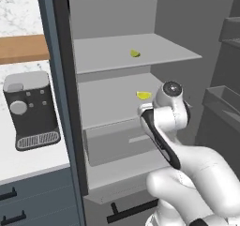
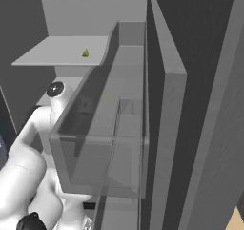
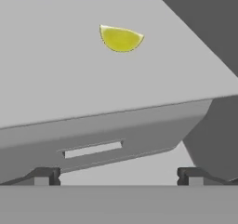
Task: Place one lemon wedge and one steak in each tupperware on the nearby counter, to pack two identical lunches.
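Lemon wedges are what this step is after: two lie inside the open fridge, one on the upper shelf (image 1: 136,54) and one on the middle shelf (image 1: 144,95), well apart from each other. No steak or tupperware is in sight here.

Going left to right in the left base view: a dark coffee machine (image 1: 29,110) stands on the white tabletop (image 1: 28,164), then comes the fridge's dark frame, then the shelves, with the white arm rising in front of the middle shelf near the lower wedge.

The jaws (image 3: 118,175) are spread wide and hold nothing; in the hand view their tips flank the drawer front (image 3: 93,144) below the shelf, and the wedge (image 3: 121,38) sits farther back on that shelf.

The step in hand looks like the approach to the first pick. Next, the hand would need to lift above the shelf lip and reach in over the wedge.

The right base view adds a clear door bin (image 2: 102,148) and the upper wedge (image 2: 86,53); the tabletop shows in the left base view.
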